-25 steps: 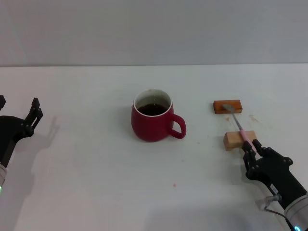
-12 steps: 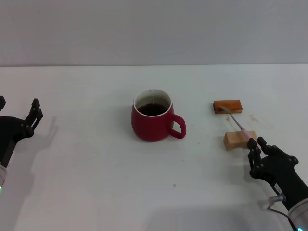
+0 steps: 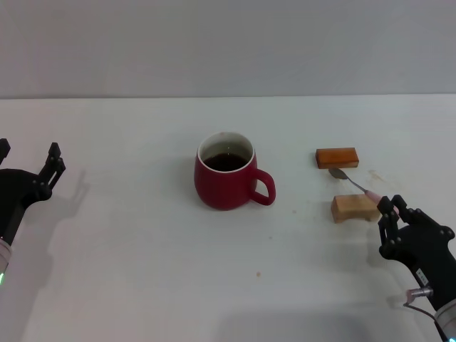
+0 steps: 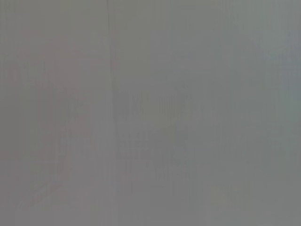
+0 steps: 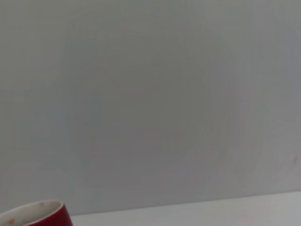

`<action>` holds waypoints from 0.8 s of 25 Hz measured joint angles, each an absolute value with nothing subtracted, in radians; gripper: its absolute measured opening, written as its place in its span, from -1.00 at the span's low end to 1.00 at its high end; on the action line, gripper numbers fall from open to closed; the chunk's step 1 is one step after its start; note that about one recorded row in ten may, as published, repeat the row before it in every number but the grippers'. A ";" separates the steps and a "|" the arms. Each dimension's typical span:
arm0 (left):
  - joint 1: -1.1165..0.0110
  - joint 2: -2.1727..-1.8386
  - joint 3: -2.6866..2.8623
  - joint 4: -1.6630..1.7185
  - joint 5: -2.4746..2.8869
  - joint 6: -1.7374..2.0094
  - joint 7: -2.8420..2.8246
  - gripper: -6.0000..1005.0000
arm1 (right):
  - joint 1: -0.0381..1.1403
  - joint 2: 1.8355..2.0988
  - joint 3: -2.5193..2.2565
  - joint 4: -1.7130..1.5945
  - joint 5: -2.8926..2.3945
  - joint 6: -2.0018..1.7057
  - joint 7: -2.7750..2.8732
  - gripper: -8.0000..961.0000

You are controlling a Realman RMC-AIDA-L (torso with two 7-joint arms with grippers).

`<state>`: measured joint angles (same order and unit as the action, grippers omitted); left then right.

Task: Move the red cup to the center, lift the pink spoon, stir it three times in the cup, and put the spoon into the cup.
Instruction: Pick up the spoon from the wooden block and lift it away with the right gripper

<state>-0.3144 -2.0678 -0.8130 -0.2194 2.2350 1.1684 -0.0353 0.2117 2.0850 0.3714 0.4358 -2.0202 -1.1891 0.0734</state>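
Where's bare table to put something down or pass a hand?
Bare: the stretch between the left gripper and the red cup, plus the near table before the cup. Crowded: right side, where the two wooden blocks, pink spoon and right gripper cluster.

Head view looks down; right wrist shares the red cup [image 3: 226, 179].

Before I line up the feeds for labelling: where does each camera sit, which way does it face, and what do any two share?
Head view: from the head, looking down at the table, red cup, pink spoon; left gripper and right gripper show.
Left wrist view: only blank grey; no body part shows.
Right wrist view: faces the wall; no fingers show.
Shared: the red cup's rim appears in the head and right wrist views.
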 joint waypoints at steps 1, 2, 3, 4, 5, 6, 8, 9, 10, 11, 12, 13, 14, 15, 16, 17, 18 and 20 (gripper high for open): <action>-0.314 -2.068 -0.813 -0.219 2.235 1.168 -0.035 0.68 | 0.211 2.085 0.371 0.435 -2.020 -1.194 0.070 -0.69; -0.314 -2.068 -0.813 -0.219 2.235 1.169 -0.035 0.68 | 0.211 2.085 0.371 0.435 -2.020 -1.198 0.065 -0.69; -0.314 -2.068 -0.813 -0.219 2.235 1.169 -0.035 0.68 | 0.209 2.085 0.370 0.435 -2.020 -1.202 0.057 -0.70; -0.313 -2.068 -0.813 -0.219 2.235 1.169 -0.035 0.68 | 0.208 2.085 0.370 0.438 -2.020 -1.205 0.048 -0.70; -0.313 -2.068 -0.813 -0.219 2.235 1.169 -0.035 0.68 | 0.206 2.085 0.370 0.441 -2.020 -1.214 0.034 -0.70; -0.313 -2.068 -0.813 -0.219 2.235 1.169 -0.035 0.68 | 0.206 2.085 0.370 0.441 -2.020 -1.214 0.034 -0.70; -0.312 -2.068 -0.813 -0.219 2.235 1.169 -0.035 0.68 | 0.204 2.085 0.370 0.442 -2.019 -1.226 0.027 -0.70; -0.312 -2.068 -0.813 -0.219 2.235 1.169 -0.035 0.68 | 0.203 2.084 0.370 0.442 -2.019 -1.233 0.026 -0.70; -0.312 -2.068 -0.813 -0.219 2.235 1.169 -0.035 0.68 | 0.202 2.083 0.370 0.442 -2.018 -1.249 0.026 -0.70; -0.312 -2.068 -0.813 -0.219 2.235 1.169 -0.035 0.68 | 0.202 2.083 0.370 0.442 -2.018 -1.249 0.026 -0.70; -0.312 -2.068 -0.813 -0.219 2.235 1.169 -0.035 0.68 | 0.202 2.083 0.371 0.442 -2.018 -1.259 0.026 -0.70; -0.312 -2.068 -0.813 -0.219 2.235 1.169 -0.035 0.68 | 0.201 2.083 0.371 0.441 -2.017 -1.270 0.026 -0.70; -0.311 -2.068 -0.813 -0.219 2.235 1.169 -0.035 0.68 | 0.200 2.083 0.371 0.440 -2.017 -1.282 0.026 -0.70; -0.311 -2.068 -0.813 -0.219 2.235 1.169 -0.035 0.68 | 0.200 2.083 0.371 0.438 -2.016 -1.293 0.025 -0.70; -0.311 -2.068 -0.813 -0.219 2.235 1.169 -0.035 0.68 | 0.199 2.083 0.372 0.437 -2.016 -1.304 0.025 -0.71; -0.311 -2.068 -0.813 -0.219 2.235 1.169 -0.035 0.68 | 0.199 2.082 0.375 0.436 -2.015 -1.314 0.025 -0.71; -0.311 -2.068 -0.813 -0.219 2.235 1.169 -0.035 0.68 | 0.199 2.082 0.377 0.436 -2.014 -1.326 0.025 -0.71; -0.310 -2.068 -0.813 -0.219 2.235 1.169 -0.035 0.68 | 0.198 2.081 0.381 0.434 -2.014 -1.347 0.025 -0.71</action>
<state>-0.3098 -2.0678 -0.8130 -0.2194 2.2349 1.1689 -0.0353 0.1983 2.0811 0.3810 0.4341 -2.0140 -1.3470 0.0249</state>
